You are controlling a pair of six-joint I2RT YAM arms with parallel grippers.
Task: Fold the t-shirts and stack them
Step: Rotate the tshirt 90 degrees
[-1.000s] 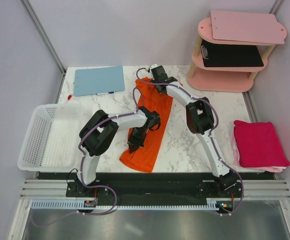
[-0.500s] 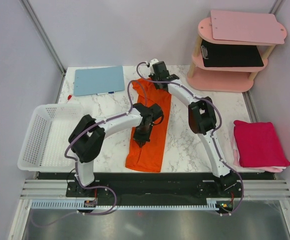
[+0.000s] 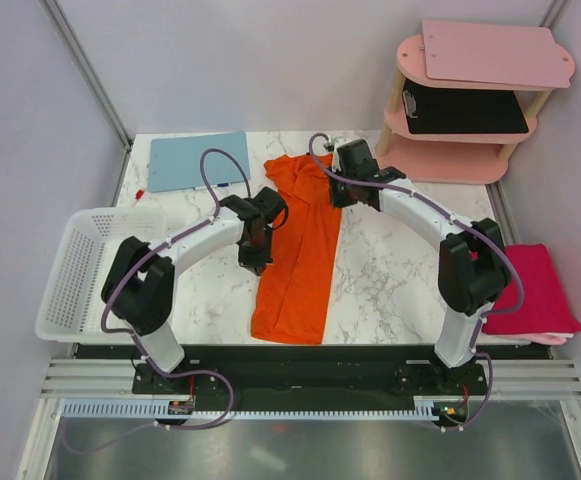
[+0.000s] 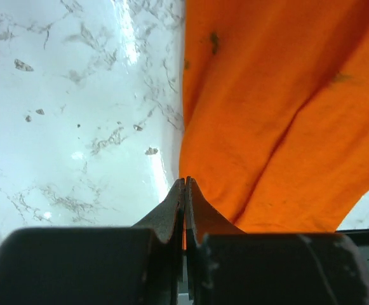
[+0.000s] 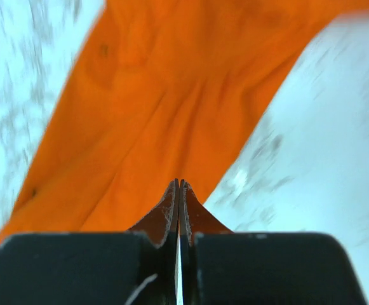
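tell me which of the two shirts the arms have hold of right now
Neither. The orange t-shirt is stretched out in the middle, and the left fingers and right fingers are both shut and empty above the table. The magenta t-shirt lies folded off to the right, untouched.

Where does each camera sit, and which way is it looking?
Top external: above and behind, looking down on the table, both arms showing.
Left wrist: on the left arm, looking past the shut left gripper at the orange t-shirt.
Right wrist: likewise on the right arm, past the shut right gripper.
Shared: the orange t-shirt.
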